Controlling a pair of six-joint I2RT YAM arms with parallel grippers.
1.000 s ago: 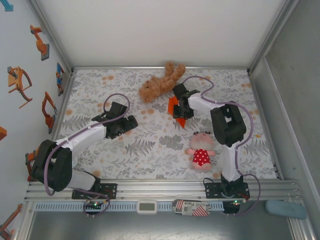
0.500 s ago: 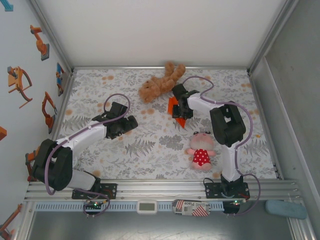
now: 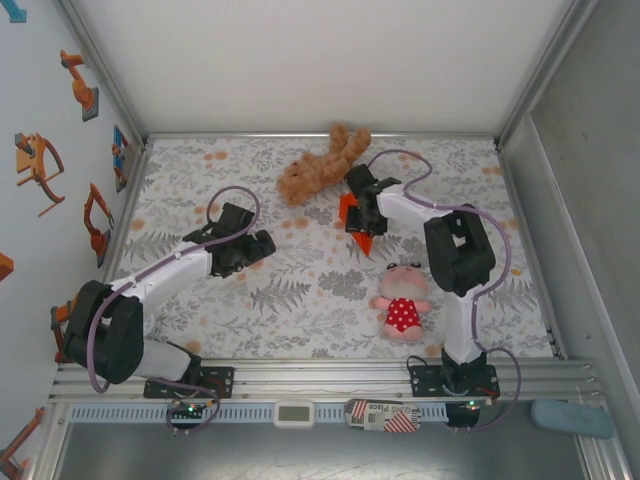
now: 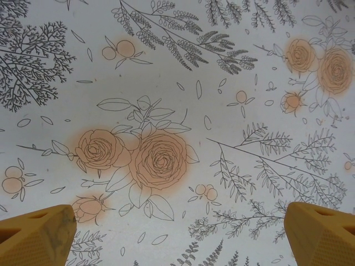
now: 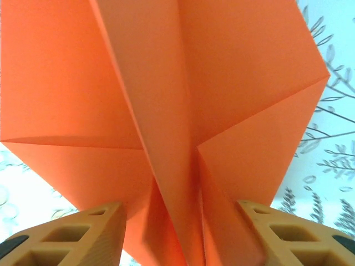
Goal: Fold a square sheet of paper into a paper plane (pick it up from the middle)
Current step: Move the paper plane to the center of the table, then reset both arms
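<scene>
Right fingers [image 5: 83, 233] are standing roughly half apart, and the folded orange paper [image 5: 233, 83] is sitting in the gap between them. Its raised centre crease is running up from between the two pads, with flat flaps spreading to either side. The flap edges are reaching toward both pads. Cannot tell whether the pads are pressing the paper or merely straddling it.

In the top view the right fingers [image 3: 357, 225] are pointing down at the far middle of the tabletop [image 3: 200, 180]. The folded orange paper [image 3: 346, 210] is showing to the left of them, with a sharp tip poking out on the near side. The brown plush bear [image 3: 320, 165] is lying just beyond the paper, toward the back wall. The pink doll [image 3: 402, 300] in a red dress is lying nearer the arm bases, apart from the paper.

Left fingers [image 4: 36, 235] are standing wide open with nothing between them, looking down on bare flower-printed tabletop [image 4: 222, 83]. In the top view the left fingers [image 3: 258, 245] are hanging over the left half of the tabletop, well apart from the paper.
</scene>
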